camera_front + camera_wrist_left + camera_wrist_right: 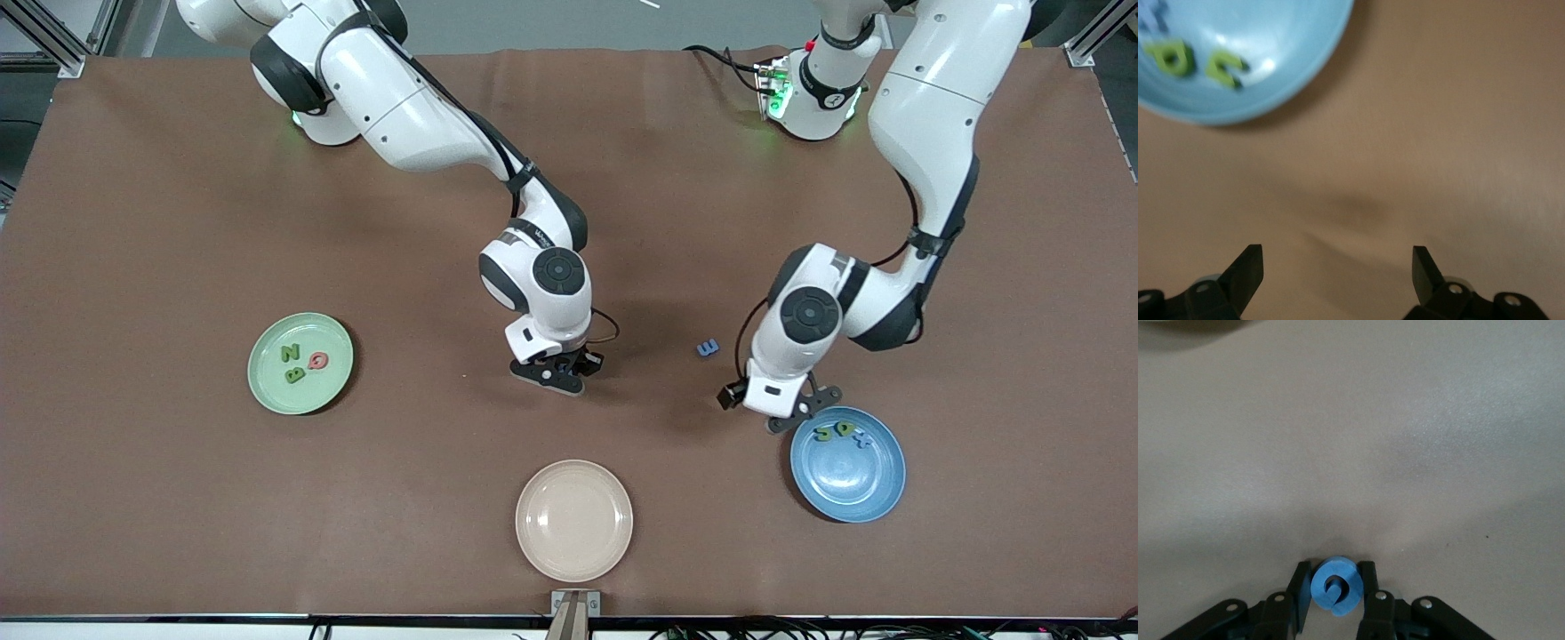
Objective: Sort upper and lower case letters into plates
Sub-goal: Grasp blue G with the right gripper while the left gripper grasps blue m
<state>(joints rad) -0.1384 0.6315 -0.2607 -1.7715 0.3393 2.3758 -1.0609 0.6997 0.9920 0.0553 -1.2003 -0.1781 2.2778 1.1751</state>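
My right gripper (560, 373) is low over the middle of the table, shut on a blue letter Q (1321, 587) between its fingertips. The mint green plate (267, 391) toward the right arm's end holds a green N (290, 353), a green B (294, 374) and a pink-red Q (317, 360). The blue plate (853, 511) toward the left arm's end holds u (824, 433), p (845, 429) and x (862, 439). My left gripper (1337, 257) is open and empty over bare table beside the blue plate's rim (1291, 40). A blue m (708, 348) lies on the table between the grippers.
A cream-beige plate (574, 520) with nothing in it stands near the table's front edge, nearer to the front camera than my right gripper. The brown table cover (178, 222) runs under everything.
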